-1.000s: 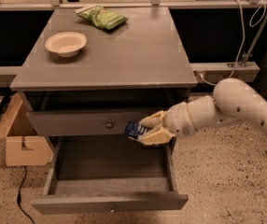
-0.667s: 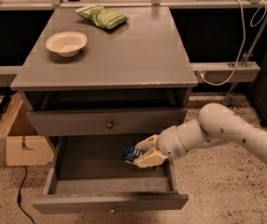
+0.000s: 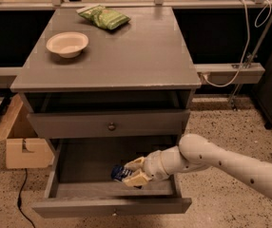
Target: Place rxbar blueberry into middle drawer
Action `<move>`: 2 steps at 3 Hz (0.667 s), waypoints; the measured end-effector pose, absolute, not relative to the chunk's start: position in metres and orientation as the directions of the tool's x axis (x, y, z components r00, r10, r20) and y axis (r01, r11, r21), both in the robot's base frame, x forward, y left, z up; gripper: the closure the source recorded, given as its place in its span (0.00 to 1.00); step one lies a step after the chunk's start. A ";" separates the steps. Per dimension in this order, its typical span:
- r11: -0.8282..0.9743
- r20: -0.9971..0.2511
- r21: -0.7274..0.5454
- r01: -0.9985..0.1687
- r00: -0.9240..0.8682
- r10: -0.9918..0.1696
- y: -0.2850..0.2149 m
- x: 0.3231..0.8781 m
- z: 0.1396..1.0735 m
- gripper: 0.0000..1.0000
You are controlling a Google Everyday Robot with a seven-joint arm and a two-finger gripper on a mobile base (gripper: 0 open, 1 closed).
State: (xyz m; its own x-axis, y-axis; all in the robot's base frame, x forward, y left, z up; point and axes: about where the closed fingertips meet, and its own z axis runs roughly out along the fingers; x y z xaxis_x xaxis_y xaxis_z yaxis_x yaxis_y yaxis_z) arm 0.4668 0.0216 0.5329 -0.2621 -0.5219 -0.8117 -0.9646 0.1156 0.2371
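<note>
The middle drawer (image 3: 74, 190) stands pulled open below the grey cabinet, with a bare grey floor and a plain flat front. My gripper (image 3: 132, 171) reaches into it from the right, low over the floor near the drawer's middle right. It is shut on the rxbar blueberry (image 3: 120, 173), a dark navy-blue bar with pale print that sticks out to the left of the fingers (image 3: 137, 178). The bar sits just above or on the drawer floor; I cannot tell whether it touches.
Above the open drawer is a shut drawer front with a dark round knob (image 3: 111, 126). On the cabinet top (image 3: 140, 51) stand a pale bowl (image 3: 67, 43) and a green snack bag (image 3: 104, 16). A cardboard box (image 3: 24, 146) stands on the floor at left.
My gripper has moved down and to the left with the bar, from in front of the knobbed drawer front into the open drawer, close to its floor.
</note>
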 end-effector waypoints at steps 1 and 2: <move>0.153 -0.841 0.195 -0.969 -0.245 -0.481 0.044 0.481 0.501 1.00; 0.199 -0.856 0.173 -0.965 -0.247 -0.454 0.056 0.496 0.477 0.81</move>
State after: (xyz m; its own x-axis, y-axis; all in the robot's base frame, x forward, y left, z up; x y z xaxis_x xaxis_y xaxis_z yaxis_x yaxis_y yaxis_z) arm 0.4962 0.0562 0.4769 -0.2473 -0.4537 -0.8561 -0.9646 0.1985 0.1734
